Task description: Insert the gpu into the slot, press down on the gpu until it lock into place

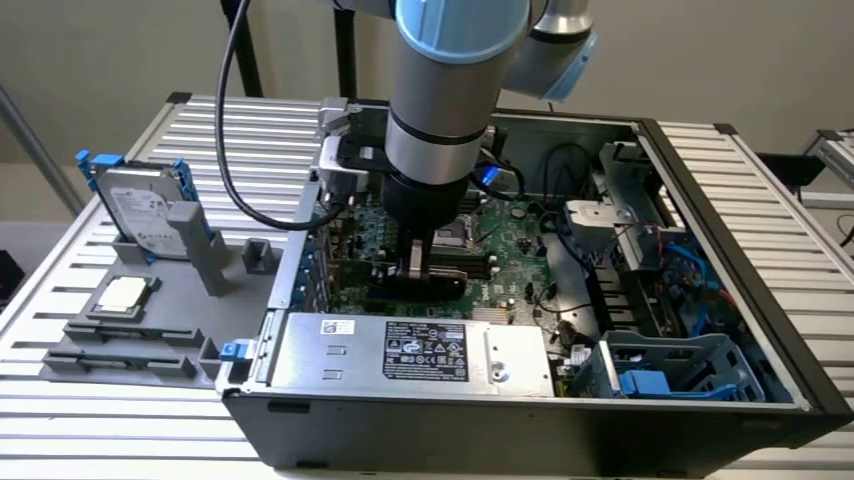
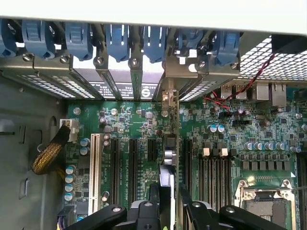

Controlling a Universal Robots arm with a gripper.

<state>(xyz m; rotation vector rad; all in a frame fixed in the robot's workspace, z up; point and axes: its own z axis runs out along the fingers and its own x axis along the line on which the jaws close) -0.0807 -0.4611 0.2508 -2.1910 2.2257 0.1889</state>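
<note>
My gripper [image 1: 420, 268] reaches down into the open computer case [image 1: 534, 425], over the green motherboard [image 2: 129, 120]. It is shut on the gpu [image 2: 168, 175], a thin dark card standing on edge between the two black fingers [image 2: 154, 194]. The card's metal bracket end [image 2: 169, 98] sits against the rear row of expansion openings. In the exterior view the gpu [image 1: 424, 288] shows as a dark block just under the wrist, low over the board. The card and the fingers hide the blue slot. Black expansion slots [image 2: 132, 165] lie parallel on either side of the card.
A silver labelled power-supply box [image 1: 414, 352] lies just in front of the gripper. Memory slots [image 2: 216, 172] and the processor socket [image 2: 264, 203] flank the card. Blue retention clips [image 2: 120, 38] line the rear. A white slot [image 2: 94, 165] and braided cable [image 2: 48, 153] lie nearby.
</note>
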